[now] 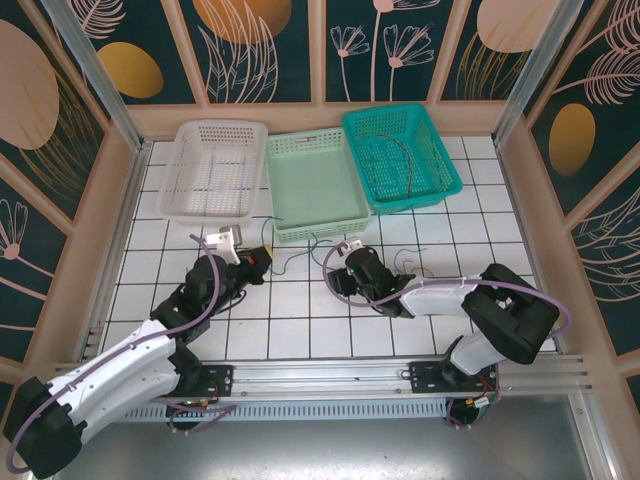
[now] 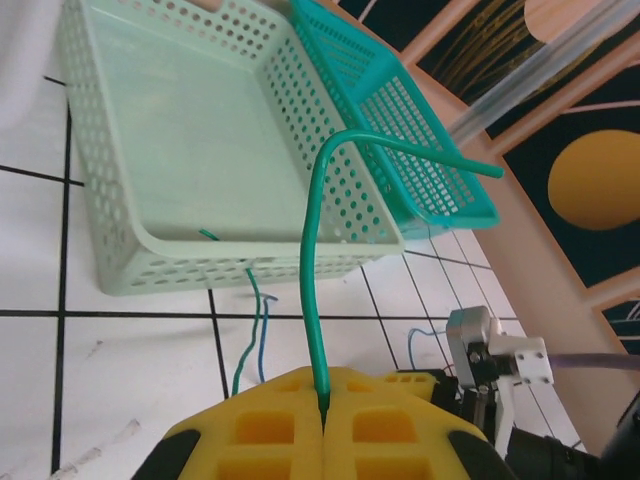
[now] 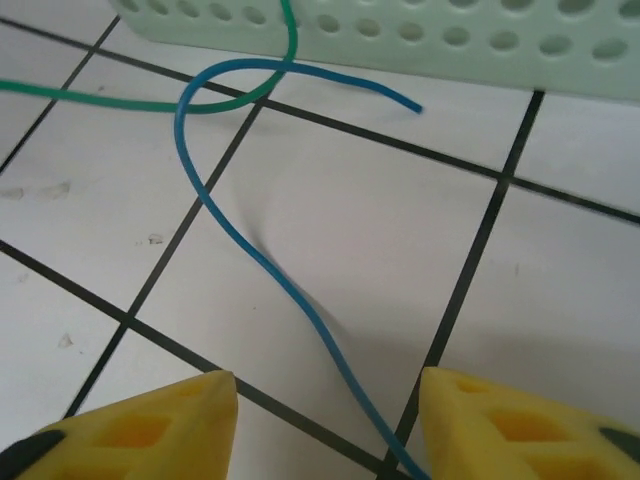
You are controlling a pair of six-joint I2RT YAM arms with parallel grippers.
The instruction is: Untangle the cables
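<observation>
Pale-green perforated plastic basket (image 2: 200, 265) ahead — left tool (image 2: 323, 410), closed, pinches thin green cable (image 2: 305, 290); right tool (image 3: 328, 385) gapes, astride thin blue cable (image 3: 262, 262).

Green cable (image 2: 307, 300) and blue cable (image 3: 215, 215) lie on white gridded table (image 3: 350, 200).

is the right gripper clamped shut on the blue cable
No, the right gripper is open, and the blue cable lies loose between its jaws.

No legible txt, labels, nos. or signs in any view.
</observation>
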